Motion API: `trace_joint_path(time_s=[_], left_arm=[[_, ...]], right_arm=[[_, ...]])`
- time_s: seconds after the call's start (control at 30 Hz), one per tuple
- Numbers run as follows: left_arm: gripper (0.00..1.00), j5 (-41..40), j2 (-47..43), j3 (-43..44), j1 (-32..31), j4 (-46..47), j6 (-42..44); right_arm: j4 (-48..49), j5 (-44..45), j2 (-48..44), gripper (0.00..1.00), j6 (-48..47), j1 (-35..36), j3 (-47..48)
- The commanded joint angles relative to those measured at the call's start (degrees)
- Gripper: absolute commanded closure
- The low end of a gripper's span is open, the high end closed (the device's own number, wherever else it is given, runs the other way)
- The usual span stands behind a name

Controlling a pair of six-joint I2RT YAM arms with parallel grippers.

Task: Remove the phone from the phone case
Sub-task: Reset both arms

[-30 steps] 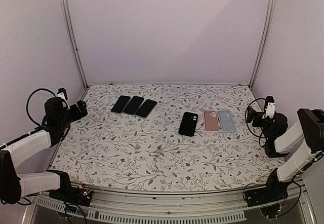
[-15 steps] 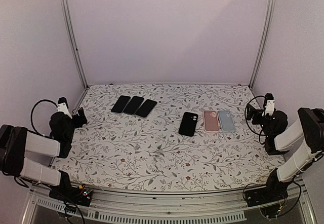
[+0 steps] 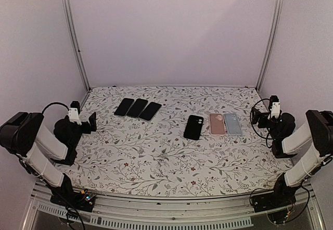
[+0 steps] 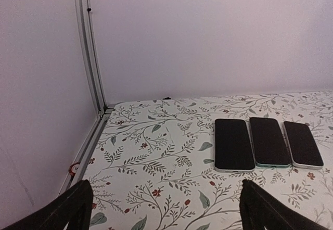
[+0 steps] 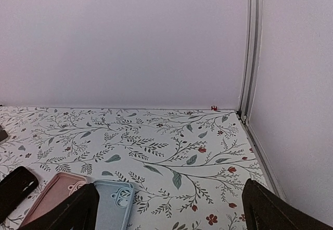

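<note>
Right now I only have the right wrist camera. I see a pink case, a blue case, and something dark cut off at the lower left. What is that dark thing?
Observer: The top view shows it whole. It is a black case lying flat, just left of the pink case, with a gap between them.
Operator: Any phones lying out?
Observer: Yes, three dark phones lie side by side at the far left of the table, well away from the cases.
Operator: And the other arm?
Observer: The left gripper hangs open near the table's left edge, short of the phones, holding nothing.
</note>
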Motion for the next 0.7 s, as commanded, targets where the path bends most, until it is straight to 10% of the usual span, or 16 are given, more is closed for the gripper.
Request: trace_joint_path(time_s=[0.0,0.67], left_arm=[[0.01,4.18,0.34,1.33,0.43,3.81,2.27],[0.01,3.22,0.48,5.64,0.46,-4.39,2.01]], right_arm=[[-0.35,-1.13,0.58,0.01,-0.73,0.34,0.89],[-0.41,-1.13,0.59,0.01,-0.69,0.34,0.86]])
